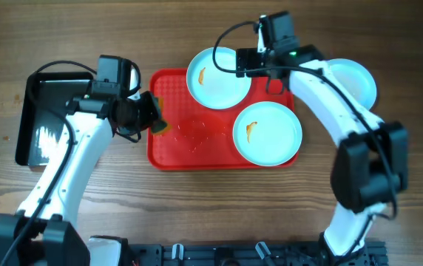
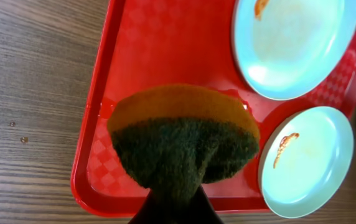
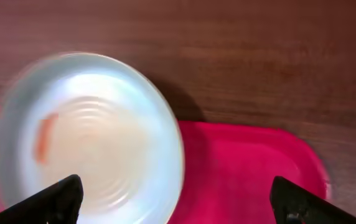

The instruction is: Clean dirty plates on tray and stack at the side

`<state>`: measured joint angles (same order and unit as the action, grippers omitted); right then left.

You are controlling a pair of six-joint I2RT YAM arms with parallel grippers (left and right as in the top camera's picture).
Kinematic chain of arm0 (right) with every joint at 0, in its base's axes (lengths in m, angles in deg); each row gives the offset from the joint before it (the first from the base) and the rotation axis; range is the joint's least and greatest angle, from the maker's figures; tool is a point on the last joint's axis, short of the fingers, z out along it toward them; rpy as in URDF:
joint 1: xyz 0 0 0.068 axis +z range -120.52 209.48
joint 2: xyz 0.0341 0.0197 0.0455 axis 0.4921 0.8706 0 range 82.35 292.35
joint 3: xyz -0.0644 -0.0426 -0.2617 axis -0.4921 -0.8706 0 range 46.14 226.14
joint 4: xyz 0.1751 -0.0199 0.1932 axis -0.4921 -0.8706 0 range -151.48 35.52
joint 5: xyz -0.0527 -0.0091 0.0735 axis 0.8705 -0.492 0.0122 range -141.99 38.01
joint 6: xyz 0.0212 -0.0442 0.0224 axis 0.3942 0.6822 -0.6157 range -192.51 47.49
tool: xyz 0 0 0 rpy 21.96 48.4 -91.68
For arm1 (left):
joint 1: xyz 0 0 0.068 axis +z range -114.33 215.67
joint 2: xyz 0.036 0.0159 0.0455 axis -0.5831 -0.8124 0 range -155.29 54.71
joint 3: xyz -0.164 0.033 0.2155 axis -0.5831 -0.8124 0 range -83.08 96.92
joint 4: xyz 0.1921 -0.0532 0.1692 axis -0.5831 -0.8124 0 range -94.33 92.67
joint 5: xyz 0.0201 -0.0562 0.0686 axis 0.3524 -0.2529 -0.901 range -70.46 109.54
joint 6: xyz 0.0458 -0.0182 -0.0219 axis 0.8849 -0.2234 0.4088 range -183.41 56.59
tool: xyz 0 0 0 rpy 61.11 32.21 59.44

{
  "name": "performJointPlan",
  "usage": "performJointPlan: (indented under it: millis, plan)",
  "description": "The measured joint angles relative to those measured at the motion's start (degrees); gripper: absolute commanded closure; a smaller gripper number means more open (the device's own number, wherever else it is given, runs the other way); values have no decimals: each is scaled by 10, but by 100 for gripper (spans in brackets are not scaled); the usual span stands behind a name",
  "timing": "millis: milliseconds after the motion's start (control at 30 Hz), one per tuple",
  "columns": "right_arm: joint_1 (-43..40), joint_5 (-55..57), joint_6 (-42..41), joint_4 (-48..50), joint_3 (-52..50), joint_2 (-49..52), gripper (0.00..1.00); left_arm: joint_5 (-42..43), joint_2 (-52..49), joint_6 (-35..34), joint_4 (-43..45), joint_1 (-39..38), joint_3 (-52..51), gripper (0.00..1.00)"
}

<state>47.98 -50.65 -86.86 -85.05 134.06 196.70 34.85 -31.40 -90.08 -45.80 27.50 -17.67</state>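
Lying under everything is one wooden table, the largest thing in view. On its middle sits one red tray, and to the left of it one smaller black tray, so the trays are two in total.

Three come next in size. The first plate sits at the far middle part of the red tray and hangs over its far rim. The second plate lies in the near right part of the red tray. Each of these two carries one orange smear. The third plate rests on the table just beside the right side of the red tray, partly hidden behind the right arm.

One sponge, yellow on one face and dark green on the other, is over the left part of the red tray; whether it touches the tray I cannot tell. The left gripper has its fingers clamped on this sponge, which bulges out around the pinch.

The right gripper hangs above the far rim of the red tray, next to the first plate, and its two fingers stand wide apart.
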Motion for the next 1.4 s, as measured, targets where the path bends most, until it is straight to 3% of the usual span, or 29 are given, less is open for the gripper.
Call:
performJointPlan:
  millis: [100, 167, 400, 500, 733, 1000, 1200, 1400]
  plan:
    - [-3, -14, -26, 35, 0, 76, 24, 0, -9, 0, 0, 0, 0, 96]
    - [-4, -30, -37, 50, 0, 96, 32, 0, -10, 0, 2, 0, 0, 96]
    - [-4, -76, -52, 72, 0, 107, 86, 0, -10, 0, 9, 0, 0, 96]
    - [-4, -91, -51, 62, 0, 107, 96, 0, -10, 0, 10, 0, 0, 96]
    - [8, -161, -53, 15, 0, 107, 96, 0, -10, 0, 11, 0, 0, 96]
    - [91, -196, -53, -61, 2, 107, 96, 0, -10, 0, 11, 0, 0, 96]
    - [92, -216, -6, -132, 8, 107, 96, 0, -10, 0, 11, 0, 0, 96]
    - [92, -220, 10, -144, 8, 107, 95, -1, -26, 24, 27, -26, -12, 96]
